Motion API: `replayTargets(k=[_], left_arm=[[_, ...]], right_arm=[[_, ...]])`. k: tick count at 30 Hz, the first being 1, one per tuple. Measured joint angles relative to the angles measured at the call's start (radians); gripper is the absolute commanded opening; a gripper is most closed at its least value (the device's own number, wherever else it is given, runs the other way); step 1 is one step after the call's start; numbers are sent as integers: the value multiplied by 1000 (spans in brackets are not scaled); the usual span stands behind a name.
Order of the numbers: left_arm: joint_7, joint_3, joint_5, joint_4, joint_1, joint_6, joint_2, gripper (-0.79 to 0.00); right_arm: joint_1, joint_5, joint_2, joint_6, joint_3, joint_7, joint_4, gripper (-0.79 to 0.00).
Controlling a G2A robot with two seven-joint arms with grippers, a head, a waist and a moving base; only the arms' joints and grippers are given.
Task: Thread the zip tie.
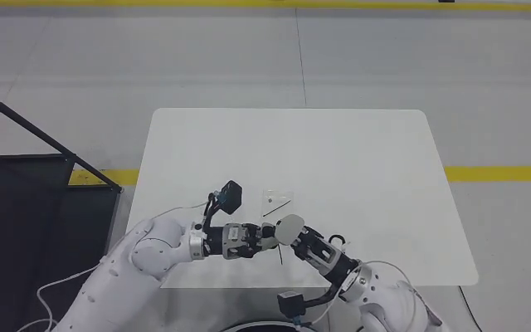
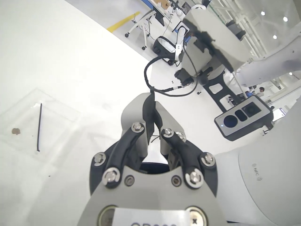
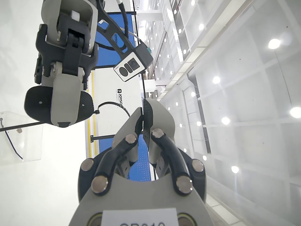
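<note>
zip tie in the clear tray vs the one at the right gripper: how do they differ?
Shape: the tray zip tie lies straight, while the held zip tie bends in an arc.
Support: the tray zip tie rests flat in the clear tray. The held zip tie is up in the air with one end at the shut right gripper, apparently pinched there.
Shared: both are thin and black.

Zip tie point(image 3: 105, 104) tail out of sight, perhaps inside right gripper point(image 3: 144, 111)
</note>
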State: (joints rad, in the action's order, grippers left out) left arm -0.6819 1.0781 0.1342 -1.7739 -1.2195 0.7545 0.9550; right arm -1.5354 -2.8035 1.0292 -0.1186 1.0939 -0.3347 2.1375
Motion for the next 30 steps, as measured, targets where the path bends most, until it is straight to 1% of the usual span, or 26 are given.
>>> replayTargets(k=[13,18,22,30], left_arm=[[-137,-24,-218,41,43,-23,-3,-785],[-201,-34,-305,61,63,-34,-4,-785],[-241,-43,-359,72,75,-44,-4,-785],[-287,-51,-412,92,91,-59,-3,-785]], right_arm=[[-17,-117,6,-45,-14,23,13,-785],[-27,-186,9,-51,-20,62,22,-785],[-35,-262,13,-35,-35,116,32,-785],[-8,-268,5,11,-50,175,29,-785]])
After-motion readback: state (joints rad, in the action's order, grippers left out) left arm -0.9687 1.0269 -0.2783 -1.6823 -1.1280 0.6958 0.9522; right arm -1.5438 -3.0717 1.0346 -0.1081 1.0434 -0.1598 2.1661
